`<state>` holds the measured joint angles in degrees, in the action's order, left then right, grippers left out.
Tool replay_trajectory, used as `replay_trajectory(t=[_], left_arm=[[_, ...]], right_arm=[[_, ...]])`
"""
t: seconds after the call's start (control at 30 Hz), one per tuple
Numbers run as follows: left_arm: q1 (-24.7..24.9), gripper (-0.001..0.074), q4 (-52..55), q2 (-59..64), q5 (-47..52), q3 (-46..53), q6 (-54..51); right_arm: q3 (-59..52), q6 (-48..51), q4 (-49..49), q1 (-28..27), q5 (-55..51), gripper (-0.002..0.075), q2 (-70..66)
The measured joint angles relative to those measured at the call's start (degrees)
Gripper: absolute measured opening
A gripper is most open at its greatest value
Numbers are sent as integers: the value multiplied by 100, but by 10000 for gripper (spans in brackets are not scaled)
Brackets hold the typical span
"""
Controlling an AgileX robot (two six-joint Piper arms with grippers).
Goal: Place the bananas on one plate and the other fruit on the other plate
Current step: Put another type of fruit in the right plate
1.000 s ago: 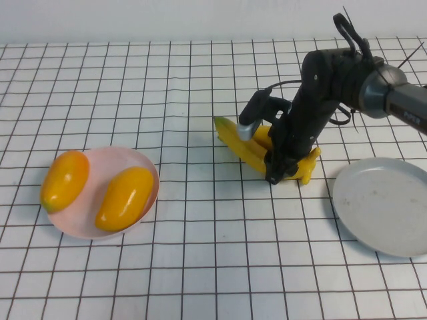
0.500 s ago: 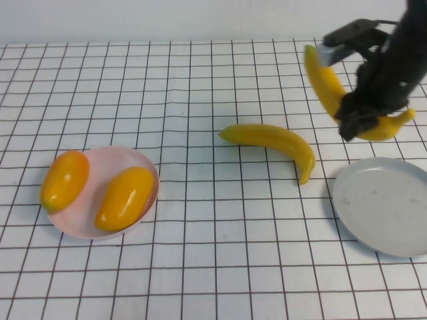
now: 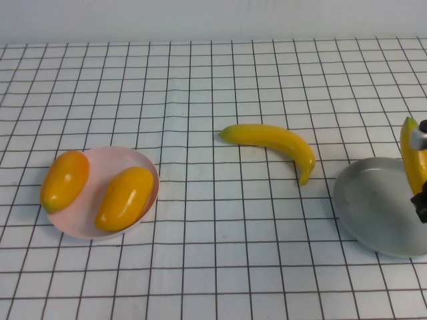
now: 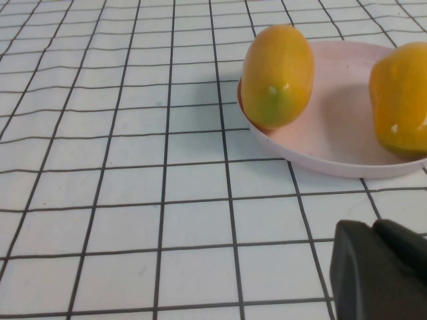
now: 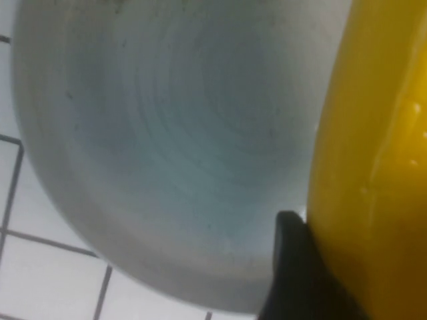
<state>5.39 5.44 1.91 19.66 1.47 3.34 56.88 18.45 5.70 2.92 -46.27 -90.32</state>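
Both mango-like fruits (image 3: 65, 180) (image 3: 125, 198) sit on pink plate (image 3: 148, 167) lower left, right claw (image 3: 420, 193) clamped on one banana (image 3: 412, 160) over grey-blue plate (image 3: 367, 207) at right edge, second banana (image 3: 273, 141) still on desk (image 3: 213, 267) mid-frame, left claw (image 4: 380, 270) near pink plate, state unclear

The right gripper's dark fingers (image 5: 288, 267) hold a banana (image 5: 373, 167) over the grey-blue plate (image 5: 167, 133).

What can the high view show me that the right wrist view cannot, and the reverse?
Of the two, only the high view shows the banana lying on the table and the pink plate with two mango-like fruits. Only the right wrist view shows the right end effector against the held banana from close up. Both show that banana above the grey-blue plate. Neither shows the left end effector.
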Motion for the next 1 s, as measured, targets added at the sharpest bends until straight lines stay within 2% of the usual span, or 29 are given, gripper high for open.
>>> replay_trajectory(t=[0.37,0.43,0.53,0.6,0.8,1.0], left_arm=[[0,-4,0,0,0,0,0],[0,-4,0,0,0,0,0],[0,-4,0,0,0,0,0],[0,-4,0,0,0,0,0],[0,-4,0,0,0,0,0],[0,-4,0,0,0,0,0]], right_arm=[[68,-8,65,0,297,328,-668],[79,-8,65,0,446,382,-671],[148,-22,87,0,516,509,-692],[348,-26,254,0,281,533,-714],[1534,123,867,48,-802,461,-714],[2385,1210,921,626,-731,424,-839]])
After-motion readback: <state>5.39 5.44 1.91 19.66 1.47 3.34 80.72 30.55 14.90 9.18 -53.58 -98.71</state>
